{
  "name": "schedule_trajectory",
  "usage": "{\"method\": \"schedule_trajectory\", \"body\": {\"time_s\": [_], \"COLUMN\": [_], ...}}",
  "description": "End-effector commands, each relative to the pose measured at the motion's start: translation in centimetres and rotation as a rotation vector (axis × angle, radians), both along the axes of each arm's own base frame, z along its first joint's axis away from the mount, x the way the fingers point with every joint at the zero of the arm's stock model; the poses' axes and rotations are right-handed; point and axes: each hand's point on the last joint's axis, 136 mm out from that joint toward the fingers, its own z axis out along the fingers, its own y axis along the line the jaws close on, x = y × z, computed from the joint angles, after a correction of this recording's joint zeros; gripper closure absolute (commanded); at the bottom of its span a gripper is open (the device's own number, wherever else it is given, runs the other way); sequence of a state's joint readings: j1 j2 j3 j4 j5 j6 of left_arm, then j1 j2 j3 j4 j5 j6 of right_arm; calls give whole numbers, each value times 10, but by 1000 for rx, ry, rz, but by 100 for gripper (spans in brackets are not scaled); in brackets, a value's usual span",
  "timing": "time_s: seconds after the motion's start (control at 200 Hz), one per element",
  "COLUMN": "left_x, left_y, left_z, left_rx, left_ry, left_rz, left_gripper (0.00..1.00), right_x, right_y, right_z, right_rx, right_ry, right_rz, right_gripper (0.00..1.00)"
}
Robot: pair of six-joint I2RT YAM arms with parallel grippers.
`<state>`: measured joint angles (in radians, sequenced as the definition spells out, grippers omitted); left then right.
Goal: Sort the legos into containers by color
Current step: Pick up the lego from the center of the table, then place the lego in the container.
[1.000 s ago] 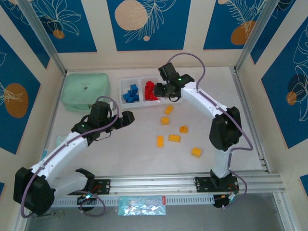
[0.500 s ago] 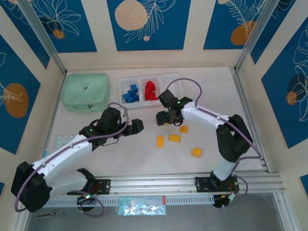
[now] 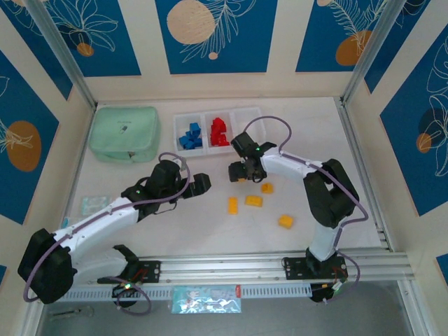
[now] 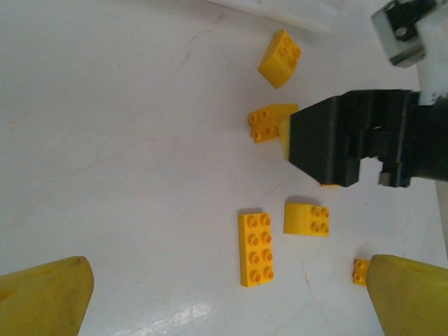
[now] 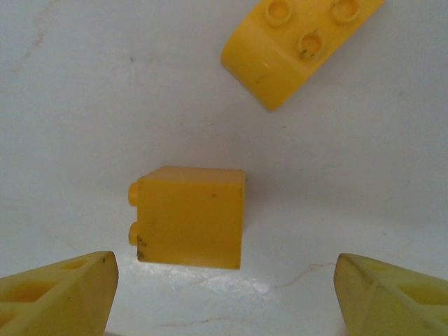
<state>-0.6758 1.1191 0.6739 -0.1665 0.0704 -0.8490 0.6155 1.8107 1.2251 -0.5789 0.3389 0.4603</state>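
I have the right pincer (image 5: 222, 276) released, its two yellow fingertips (image 5: 59, 294) spread wide on either side of the yellow brick (image 5: 189, 217) I am after. That brick lies on its side on the table (image 5: 84, 91), studs facing 9 o'clock in the right wrist view, just ahead of the fingertips and not yet between them. A curved brick (image 5: 301, 42) sits apart from it at 1 o'clock.

From above, the right pincer (image 3: 240, 170) hangs over that brick, with the bins (image 3: 217, 114) at 12 o'clock from it. Blue bricks (image 3: 190, 135) fill the first, red bricks (image 3: 220, 131) the middle, and the third bin (image 3: 248, 119) seems the place for yellow. More yellow bricks (image 3: 253, 201) lie scattered toward 5 o'clock. The left pincer (image 3: 201, 183) is also released, holding nothing, near at 8 o'clock.

To do this well, I judge I should push the wrist forward and down until the brick's middle sits squarely between the pads, then close slowly. As things stand one pad would land on the studs, which may let the brick twist or pop out. A quarter turn of the wrist to catch the two smooth faces would likely be safer. I would keep the left arm parked so the two do not foul, lift straight up, and release low inside the third bin.
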Motion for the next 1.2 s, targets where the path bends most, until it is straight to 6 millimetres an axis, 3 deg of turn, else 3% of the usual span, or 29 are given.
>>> {"method": "schedule_trajectory", "body": {"time_s": [0.0, 0.225, 0.565, 0.675, 0.895, 1.075, 1.195], "left_x": [2, 0, 4, 6, 14, 26, 35], "left_y": [0, 4, 2, 1, -1, -6, -9], "left_z": [-7, -12, -11, -5, 5, 12, 15], "left_rx": [15, 27, 51, 66, 87, 74, 60], "left_ry": [-1, 9, -1, -11, -31, -51, -45], "left_rz": [13, 19, 4, -3, -20, -20, -14], "left_gripper": [1, 1, 1, 1, 1, 1, 1], "right_x": [8, 13, 17, 16, 33, 69, 101], "right_y": [19, 25, 22, 25, 18, 9, 4], "right_z": [2, -9, -3, 12, 59, 90, 93], "right_rx": [52, 29, 11, 32, 72, 101, 122], "right_ry": [-11, -3, -26, -36, -131, -220, -233], "right_rz": [6, 17, 12, 21, 10, -25, -60], "right_gripper": [19, 27, 60, 66, 66, 66, 65]}}
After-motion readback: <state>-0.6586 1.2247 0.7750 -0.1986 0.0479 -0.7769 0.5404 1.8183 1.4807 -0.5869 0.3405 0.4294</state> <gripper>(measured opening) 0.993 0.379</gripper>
